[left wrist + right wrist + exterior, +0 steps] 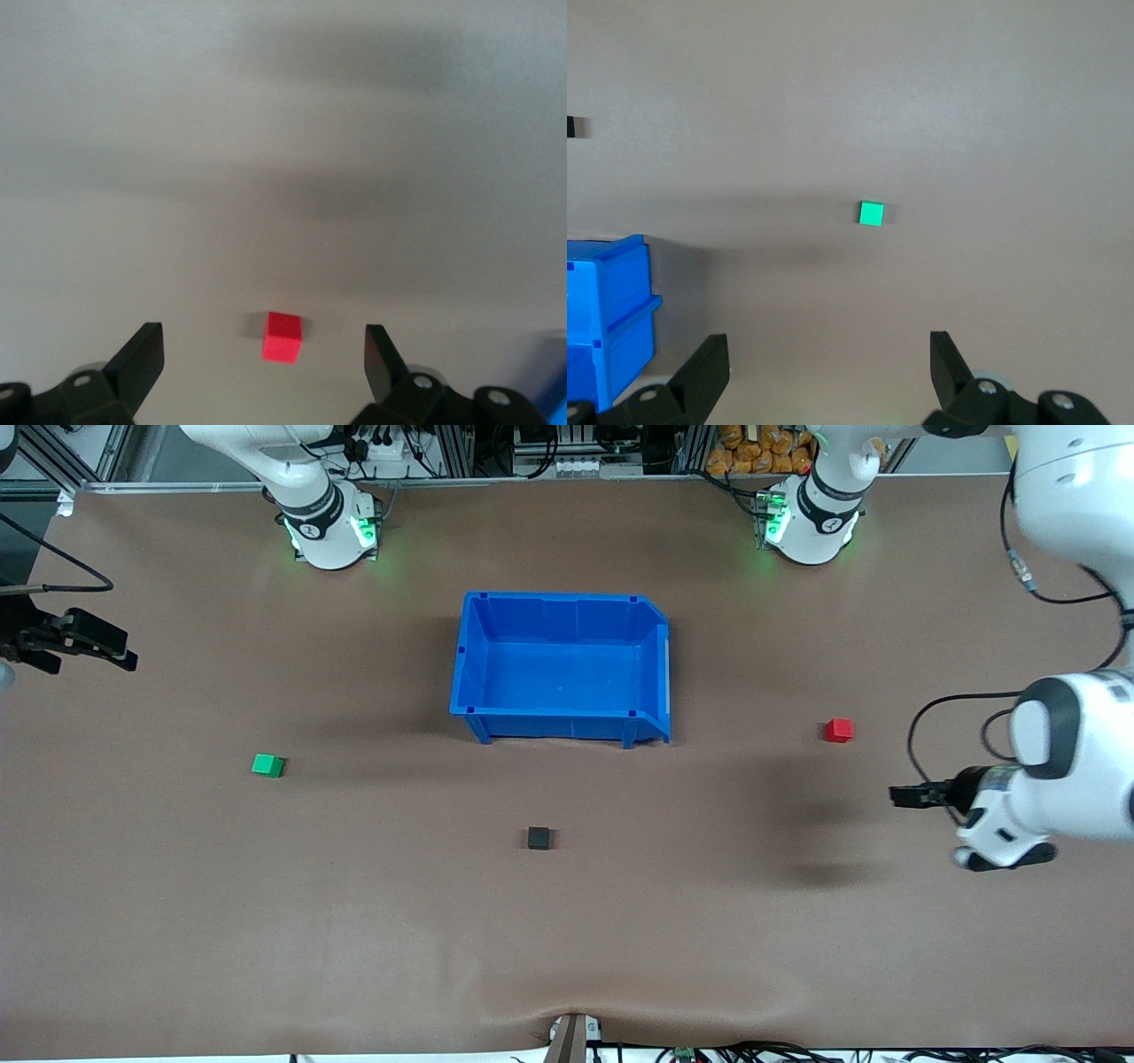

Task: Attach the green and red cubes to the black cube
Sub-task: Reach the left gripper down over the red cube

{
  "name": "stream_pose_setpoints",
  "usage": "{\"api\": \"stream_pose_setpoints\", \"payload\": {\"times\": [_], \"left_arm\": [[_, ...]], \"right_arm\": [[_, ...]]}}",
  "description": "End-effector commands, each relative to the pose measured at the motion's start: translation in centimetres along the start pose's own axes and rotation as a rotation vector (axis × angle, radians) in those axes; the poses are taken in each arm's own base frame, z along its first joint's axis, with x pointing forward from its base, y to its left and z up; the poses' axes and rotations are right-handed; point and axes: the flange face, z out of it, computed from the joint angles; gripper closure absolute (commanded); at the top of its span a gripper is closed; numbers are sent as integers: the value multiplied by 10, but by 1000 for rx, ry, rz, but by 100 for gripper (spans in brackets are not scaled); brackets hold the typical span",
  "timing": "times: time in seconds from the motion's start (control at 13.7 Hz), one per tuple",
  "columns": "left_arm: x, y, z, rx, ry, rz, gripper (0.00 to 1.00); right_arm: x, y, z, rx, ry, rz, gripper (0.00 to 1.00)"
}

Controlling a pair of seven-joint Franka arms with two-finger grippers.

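The red cube [838, 730] lies on the table toward the left arm's end, beside the blue bin. The green cube [267, 764] lies toward the right arm's end. The black cube [538, 838] lies between them, nearer to the front camera than the bin. My left gripper [897, 795] hangs open and empty in the air close to the red cube, which shows between its fingers in the left wrist view [283, 337]. My right gripper [124, 651] is open and empty, high over the table's end, well away from the green cube [872, 213].
An empty blue bin [567, 598] stands mid-table, farther from the front camera than the black cube; its corner shows in the right wrist view [611, 310]. The black cube shows at the edge of that view [571, 127]. Brown table all around.
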Motion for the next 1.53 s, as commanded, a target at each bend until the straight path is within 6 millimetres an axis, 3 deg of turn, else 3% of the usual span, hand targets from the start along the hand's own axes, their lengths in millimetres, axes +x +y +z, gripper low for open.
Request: {"api": "stream_pose_setpoints", "payload": {"times": [0.0,0.22,0.51,1.09,1.46], "left_arm": [[6,20,21,65,0,109,0],[2,26,70,48,-3,204,0],[-14,24,104,33,-72,203,0],[-44,29,137,-12,-154,184,0],[-58,27,155,-11,-198,186,18]], "right_arm": [[-2,0,-4,-10,-3,-6,0],[-2,2,-4,-10,-3,-3,0],[-1,1,0,-10,-11,-4,0],[-1,-3,1,-10,-10,-6,0],[0,-5,1,-11,-8,-6,0]]}}
